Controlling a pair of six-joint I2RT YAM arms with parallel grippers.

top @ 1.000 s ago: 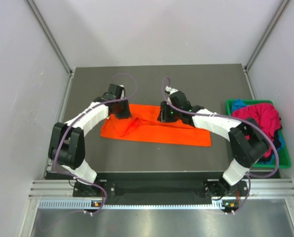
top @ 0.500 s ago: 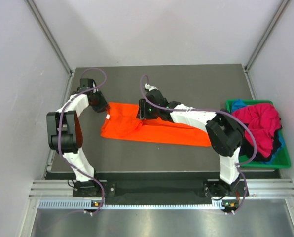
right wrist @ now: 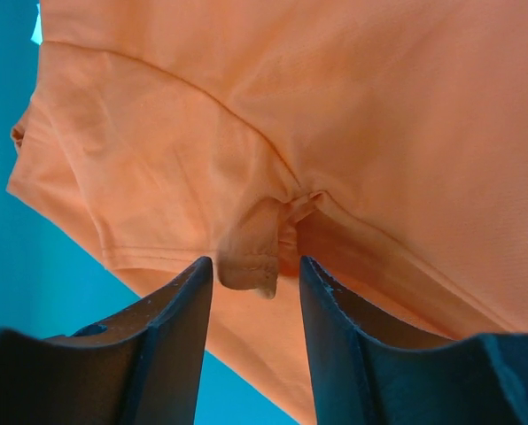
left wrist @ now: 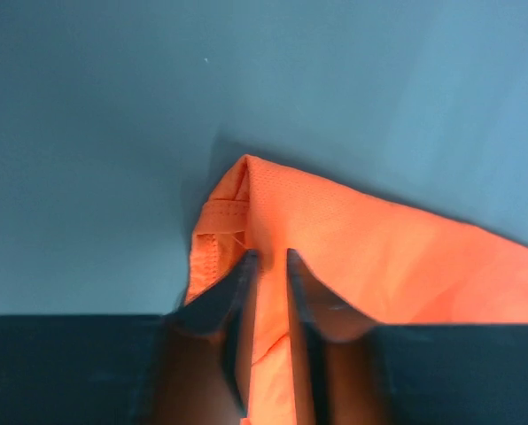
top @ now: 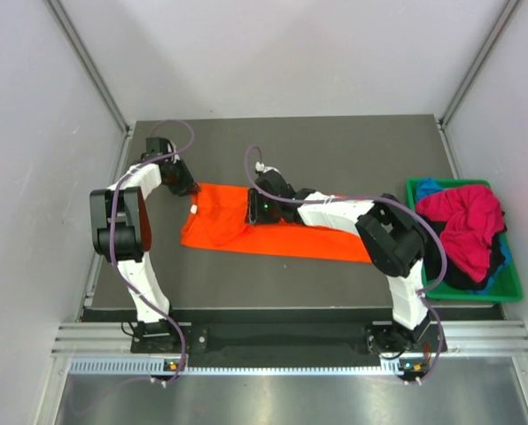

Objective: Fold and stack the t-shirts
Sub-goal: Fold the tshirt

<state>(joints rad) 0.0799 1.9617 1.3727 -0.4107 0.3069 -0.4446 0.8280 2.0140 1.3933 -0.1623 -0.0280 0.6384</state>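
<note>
Carried both grippers leftward over the last second: left gripper (top: 186,189) (left wrist: 268,258) at the far-left corner of the orange t-shirt (top: 286,235) (left wrist: 379,257) (right wrist: 379,115), pinched almost closed on a ridge of cloth; right gripper (top: 253,211) (right wrist: 255,267) mid-shirt, fingers parted astride a small pucker. Looks early: folded lengthwise into a narrow strip on the table (top: 353,146), no finished stack, with magenta-red t-shirt (top: 468,217) and blue t-shirt (top: 428,188) heaped in the green bin (top: 513,282).
</note>
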